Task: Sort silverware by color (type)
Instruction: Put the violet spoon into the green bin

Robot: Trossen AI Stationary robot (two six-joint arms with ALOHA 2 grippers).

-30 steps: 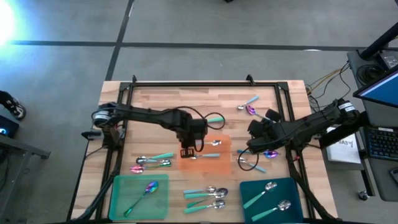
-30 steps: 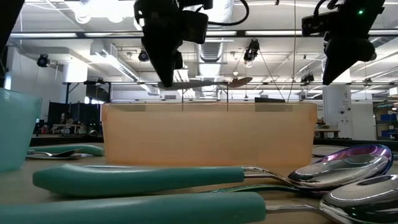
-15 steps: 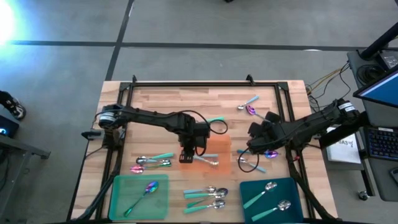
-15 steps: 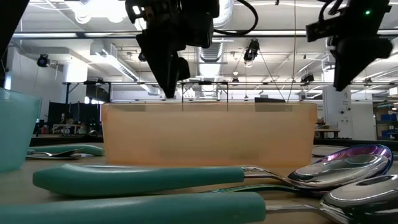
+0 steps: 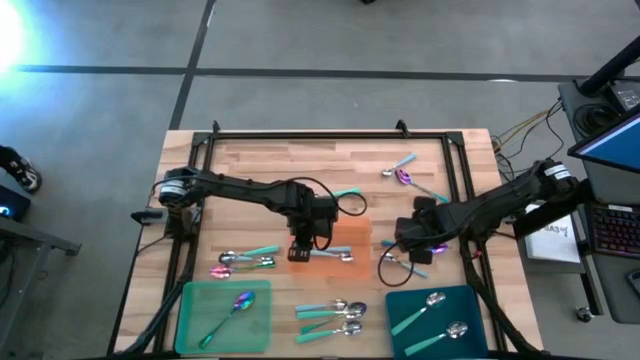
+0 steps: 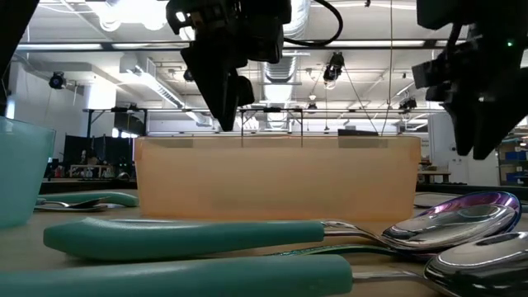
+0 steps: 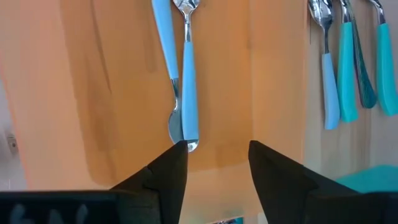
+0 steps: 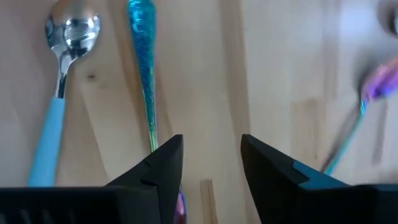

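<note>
Pale wooden plank surface [image 5: 260, 160], grey concrete floor around. Left gripper [image 7: 211, 163] released above deep orange bin [image 5: 352, 268] holding two light-blue-handled spoons [image 7: 188, 93]. Right gripper [image 8: 210, 165] spread over loose teal-handled spoon [image 8: 142, 81].

No readable text anywhere. White paper sheet [image 5: 553, 238] at the right table edge carries dark print, too small to make out. Nothing on bins or spoons.
</note>
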